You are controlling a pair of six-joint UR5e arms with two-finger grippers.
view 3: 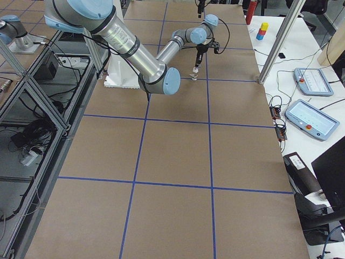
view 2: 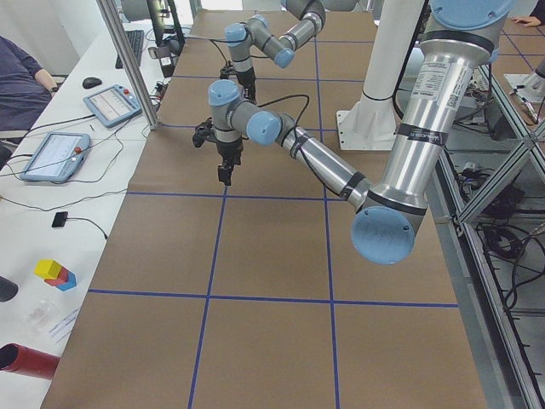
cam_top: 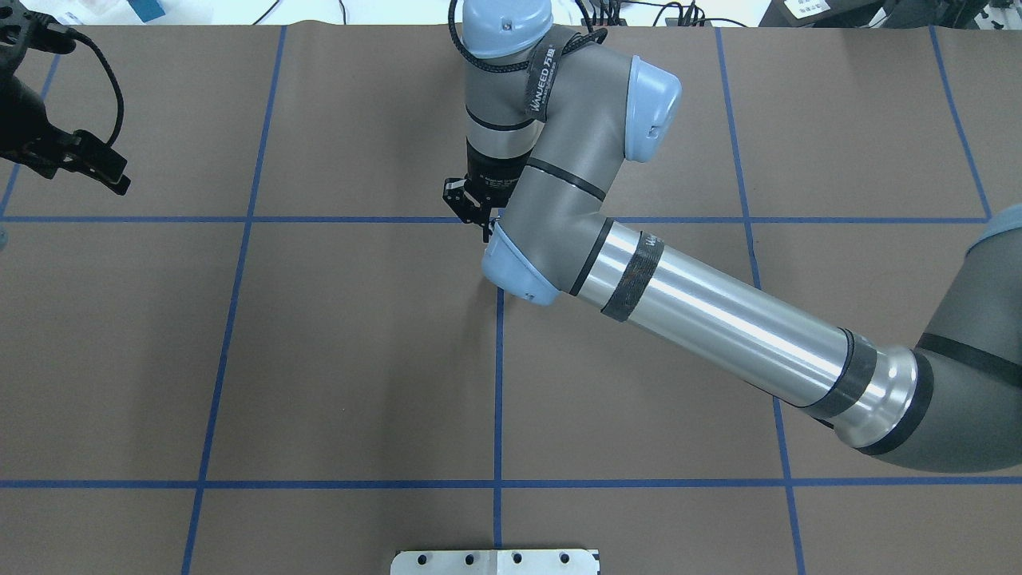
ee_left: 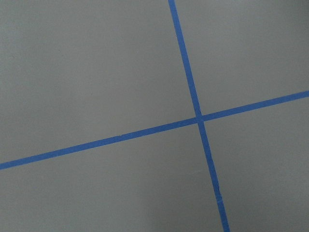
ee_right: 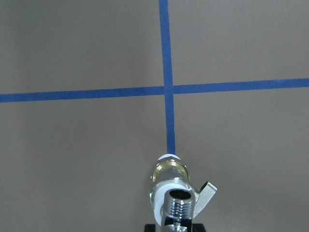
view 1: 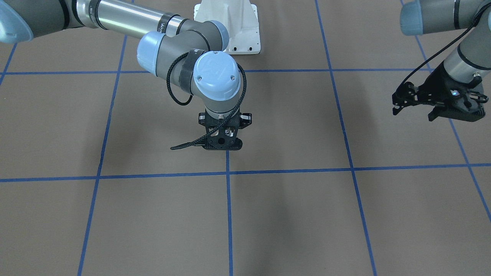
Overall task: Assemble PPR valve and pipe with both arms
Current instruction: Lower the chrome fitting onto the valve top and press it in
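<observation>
PPR valve point(ee_right: 169, 170) — pipe point(ee_right: 179, 205) touching, over tape line point(ee_right: 167, 121)

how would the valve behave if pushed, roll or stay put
Probably stiff and heavy for its size: the valve has a brass body. Its round white ends might roll, but the side lever would likely stop it. The threaded pipe should grip well.
</observation>
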